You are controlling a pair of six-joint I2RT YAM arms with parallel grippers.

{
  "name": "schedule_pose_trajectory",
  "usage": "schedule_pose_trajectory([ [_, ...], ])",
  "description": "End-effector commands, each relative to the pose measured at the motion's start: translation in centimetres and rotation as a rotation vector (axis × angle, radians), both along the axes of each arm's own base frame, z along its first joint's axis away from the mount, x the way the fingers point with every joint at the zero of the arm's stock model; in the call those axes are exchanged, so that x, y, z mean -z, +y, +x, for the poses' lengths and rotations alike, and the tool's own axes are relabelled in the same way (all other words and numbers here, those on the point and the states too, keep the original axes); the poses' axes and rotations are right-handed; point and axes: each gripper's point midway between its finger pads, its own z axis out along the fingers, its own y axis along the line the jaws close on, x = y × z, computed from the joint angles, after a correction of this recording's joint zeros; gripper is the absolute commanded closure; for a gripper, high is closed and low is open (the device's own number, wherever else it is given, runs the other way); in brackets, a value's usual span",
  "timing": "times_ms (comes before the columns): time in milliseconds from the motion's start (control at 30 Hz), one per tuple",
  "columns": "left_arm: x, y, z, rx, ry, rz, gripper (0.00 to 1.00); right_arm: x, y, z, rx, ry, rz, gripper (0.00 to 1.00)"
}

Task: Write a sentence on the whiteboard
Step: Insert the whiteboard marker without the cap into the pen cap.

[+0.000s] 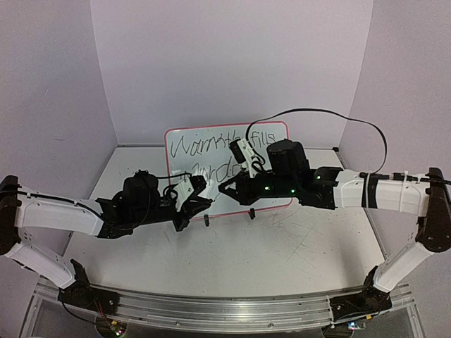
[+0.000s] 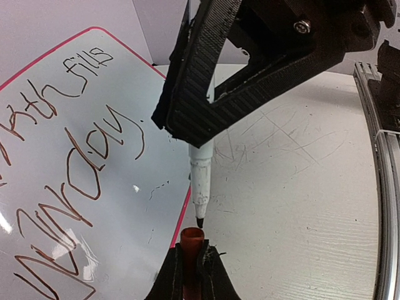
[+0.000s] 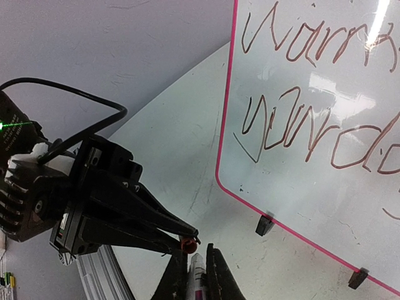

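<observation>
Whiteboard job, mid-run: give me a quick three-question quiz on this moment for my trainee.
1. True or false: the whiteboard is blank.
2. Fill in: the left gripper is shut on the red ___.
3. The marker in the right gripper has its tip: A capped, B bare and off the whiteboard, C pressed on the whiteboard.
Key: 1 false, the sentence is there in two lines; 2 cap; 3 B.
</observation>
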Motion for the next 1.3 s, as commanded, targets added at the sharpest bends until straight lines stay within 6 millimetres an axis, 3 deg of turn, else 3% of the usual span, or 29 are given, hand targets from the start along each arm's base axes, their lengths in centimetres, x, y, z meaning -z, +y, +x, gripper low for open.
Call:
schedule_pose_trajectory([
  [0,-2.1,-0.4,0.2,0.005,-0.042,-0.053,1.0,-2.7,0.4,-0.2,-0.006,-0.043,0.071,1.0],
  [500,-1.5,-0.7,0.1,0.019,-0.028,-0.045,1.0,-2.9,0.4,-0.4,-0.014,-0.044,0.082,1.0],
  [1267,-2.7,-0.4,-0.1,0.017,-0.041,-0.071,1.0,1.0,2.4,-0.2,-0.05,0.026,0.045,1.0],
])
